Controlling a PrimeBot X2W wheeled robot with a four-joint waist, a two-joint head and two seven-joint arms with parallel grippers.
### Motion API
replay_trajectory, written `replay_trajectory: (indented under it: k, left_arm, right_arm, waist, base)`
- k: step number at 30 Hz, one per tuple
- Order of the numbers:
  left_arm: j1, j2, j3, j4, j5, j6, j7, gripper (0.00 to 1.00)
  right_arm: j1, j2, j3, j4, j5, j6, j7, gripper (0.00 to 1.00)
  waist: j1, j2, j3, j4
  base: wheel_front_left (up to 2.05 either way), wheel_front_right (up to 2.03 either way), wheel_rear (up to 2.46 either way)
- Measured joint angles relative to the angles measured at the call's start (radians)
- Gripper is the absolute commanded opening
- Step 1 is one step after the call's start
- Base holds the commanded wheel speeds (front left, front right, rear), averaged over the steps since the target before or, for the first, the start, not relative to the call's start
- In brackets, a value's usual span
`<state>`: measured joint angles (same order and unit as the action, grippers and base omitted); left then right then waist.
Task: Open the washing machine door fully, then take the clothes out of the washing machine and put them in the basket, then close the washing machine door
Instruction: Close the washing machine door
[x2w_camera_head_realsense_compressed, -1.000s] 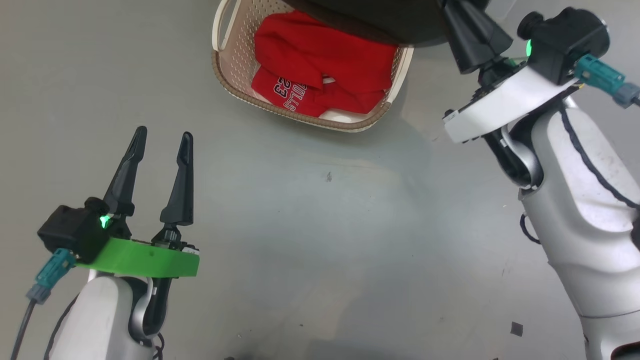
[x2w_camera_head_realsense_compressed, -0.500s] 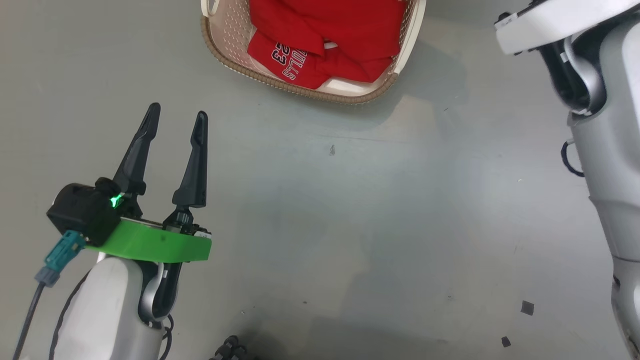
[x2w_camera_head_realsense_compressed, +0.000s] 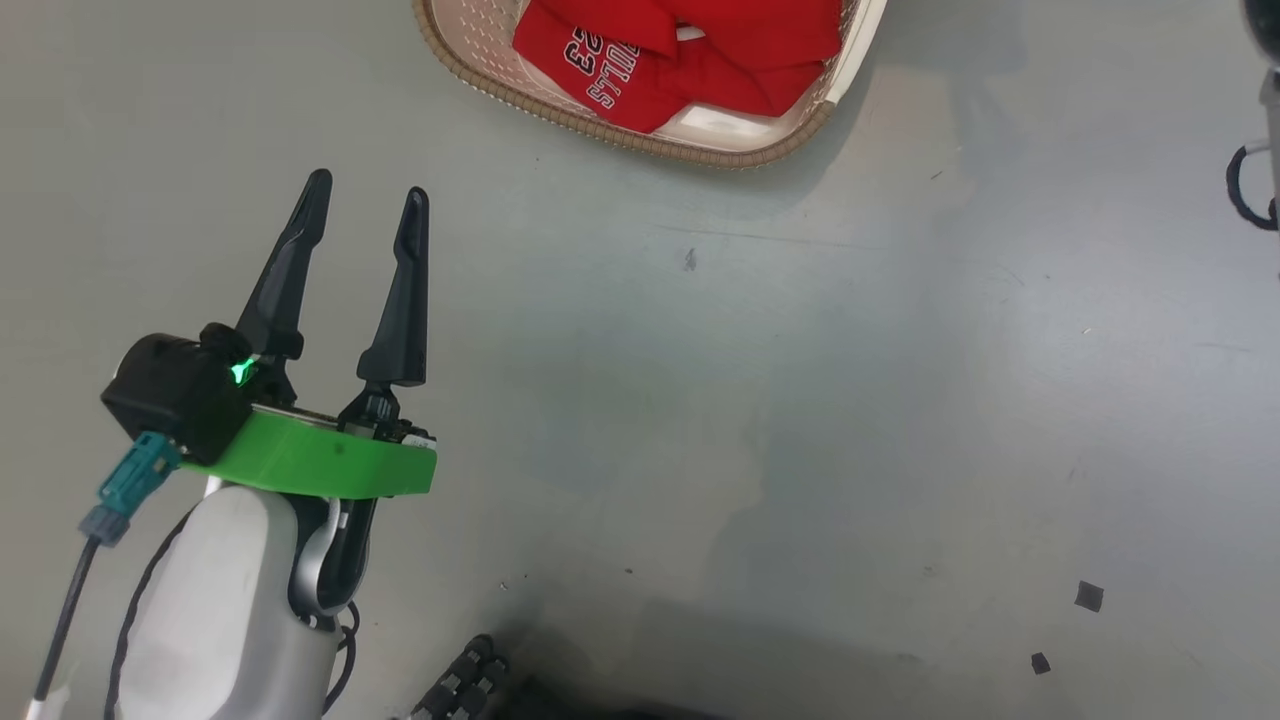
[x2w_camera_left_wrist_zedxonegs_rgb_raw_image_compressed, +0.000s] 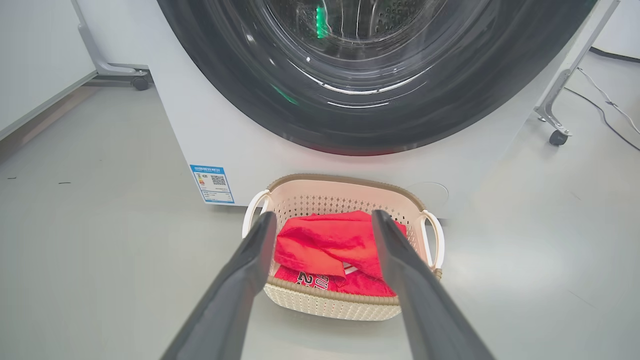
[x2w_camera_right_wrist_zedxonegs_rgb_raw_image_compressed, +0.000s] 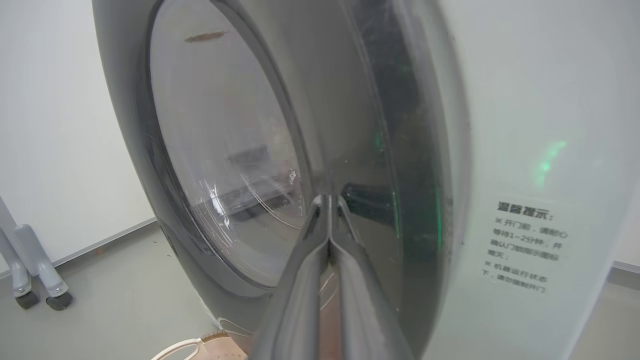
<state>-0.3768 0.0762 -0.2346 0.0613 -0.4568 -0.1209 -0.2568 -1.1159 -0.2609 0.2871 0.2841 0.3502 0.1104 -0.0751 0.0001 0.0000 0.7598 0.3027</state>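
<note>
The left gripper hangs above the grey floor, fingers spread and empty. The right gripper, fingers pressed together, points at the round, black-rimmed glass washing machine door. The bright red fabric clothes lie in the cream perforated plastic basket, just before the white washing machine.
</note>
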Motion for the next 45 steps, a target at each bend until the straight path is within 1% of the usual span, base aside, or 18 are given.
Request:
replay_trajectory:
  k: [2, 4, 8, 12, 17, 26, 34, 39, 45]
  left_arm:
    - [-0.01, -0.002, -0.009, 0.001, 0.0, 0.0, 0.0, 1.0]
    - [-0.017, -0.004, -0.019, 0.002, 0.0, 0.0, 0.0, 1.0]
    - [-0.025, -0.006, -0.023, 0.008, 0.0, 0.0, 0.0, 1.0]
    - [-0.028, -0.007, -0.027, 0.013, 0.0, 0.0, 0.0, 1.0]
    - [-0.034, -0.008, -0.03, 0.016, 0.0, 0.0, 0.0, 1.0]
    - [-0.05, -0.02, -0.04, 0.038, -0.001, 0.0, 0.0, 1.0]
    - [-0.057, -0.023, -0.035, 0.064, -0.001, 0.0, 0.0, 1.0]
    - [-0.056, -0.023, -0.021, 0.088, 0.0, 0.0, 0.0, 1.0]
    - [-0.051, -0.013, -0.012, 0.102, 0.005, 0.0, 0.0, 1.0]
  right_arm:
    - [-0.022, -0.006, -0.007, 0.01, -0.003, -0.004, 0.001, 0.0]
    - [-0.039, -0.01, -0.015, 0.021, -0.01, -0.017, 0.0, 0.0]
    - [-0.056, -0.007, -0.032, 0.046, -0.009, -0.026, -0.006, 0.0]
    - [-0.069, -0.002, -0.041, 0.064, -0.008, -0.029, -0.011, 0.0]
    - [-0.096, 0.02, -0.04, 0.082, -0.001, -0.033, -0.019, 0.0]
    - [-0.103, 0.014, -0.024, 0.146, -0.006, -0.029, -0.055, 0.0]
    - [-0.018, -0.021, -0.021, 0.227, -0.008, -0.024, -0.106, 0.0]
    - [0.067, -0.028, 0.002, 0.27, -0.028, -0.022, -0.134, 0.0]
    - [0.15, -0.022, 0.015, 0.283, -0.027, -0.015, -0.151, 0.0]
  waist:
    - [0.0, 0.0, 0.009, 0.004]
    - [0.0, 0.0, 0.017, 0.009]
    - [0.0, 0.0, 0.026, 0.016]
    - [0.0, 0.0, 0.03, 0.02]
    - [0.0, 0.0, 0.04, 0.02]
    - [-0.0001, 0.0, 0.029, 0.024]
    - [-0.0001, 0.0, -0.022, 0.021]
    - [-0.0001, 0.0, -0.082, 0.013]
    - [0.0, 0.0, -0.149, -0.006]
  base:
    - [0.0, 0.0, 0.0]
    - [0.0, 0.0, 0.0]
    - [0.0, 0.0, 0.0]
    - [0.0, 0.0, 0.0]
    - [0.0, 0.0, 0.0]
    - [0.0, 0.0, 0.0]
    - [0.0, 0.0, 0.0]
    - [0.0, 0.0, 0.0]
    - [0.0, 0.0, 0.0]
